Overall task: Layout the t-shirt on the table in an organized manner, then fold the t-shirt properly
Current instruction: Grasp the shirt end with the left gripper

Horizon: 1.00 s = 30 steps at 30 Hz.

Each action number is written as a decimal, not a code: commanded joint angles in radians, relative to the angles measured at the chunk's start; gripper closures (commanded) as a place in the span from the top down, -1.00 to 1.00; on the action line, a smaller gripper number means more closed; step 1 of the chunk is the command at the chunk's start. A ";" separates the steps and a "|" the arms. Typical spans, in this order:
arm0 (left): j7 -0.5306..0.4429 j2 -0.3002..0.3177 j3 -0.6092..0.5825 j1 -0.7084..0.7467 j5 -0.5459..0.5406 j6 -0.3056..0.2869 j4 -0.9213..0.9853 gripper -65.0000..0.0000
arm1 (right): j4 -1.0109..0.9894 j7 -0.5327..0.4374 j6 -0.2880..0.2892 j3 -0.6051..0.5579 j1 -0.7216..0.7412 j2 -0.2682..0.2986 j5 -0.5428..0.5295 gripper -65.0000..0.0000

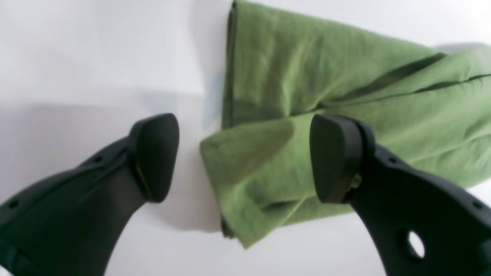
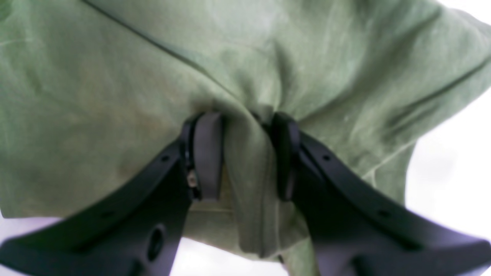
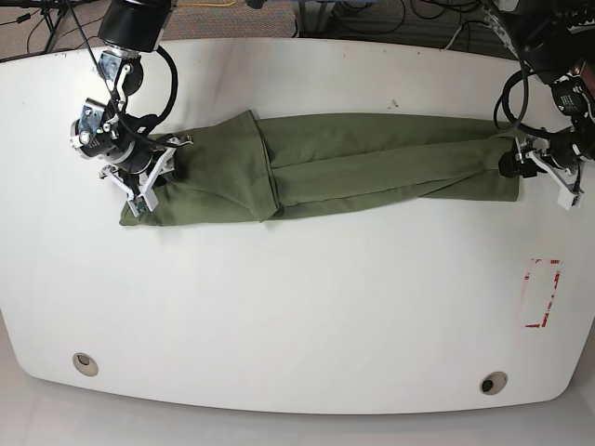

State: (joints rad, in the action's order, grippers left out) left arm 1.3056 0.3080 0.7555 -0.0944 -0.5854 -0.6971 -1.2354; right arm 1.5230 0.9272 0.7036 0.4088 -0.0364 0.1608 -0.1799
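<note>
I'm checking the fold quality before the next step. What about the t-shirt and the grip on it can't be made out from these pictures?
- Right wrist view: the t-shirt fills the frame, so its outline is cut off; the cloth is blurred.
- Base view: the right gripper covers the shirt's end, hiding the collar or hem there.
- Left wrist view: the left gripper stands open over the shirt's end; folded layers hide what lies beneath.
</note>
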 commanded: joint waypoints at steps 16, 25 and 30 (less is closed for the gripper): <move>-0.004 -0.013 -0.146 0.022 -0.060 -0.001 -0.005 -0.36 | -0.002 0.049 -0.005 0.000 -0.003 0.004 0.033 -0.40; -0.005 -0.022 -0.143 0.022 -0.058 -0.001 -0.043 -0.81 | -0.002 0.049 -0.005 0.000 -0.001 0.003 0.033 -0.40; 0.002 -0.020 -0.141 0.031 -0.060 -0.001 -0.155 -0.83 | 0.000 0.049 -0.005 0.000 -0.001 0.003 0.033 -0.40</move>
State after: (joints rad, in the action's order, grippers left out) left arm 1.3170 0.2665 0.6102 -0.0547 -0.6289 -0.6971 -1.3121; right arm 1.5230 0.9272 0.7033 0.4088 -0.0364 0.1600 -0.1799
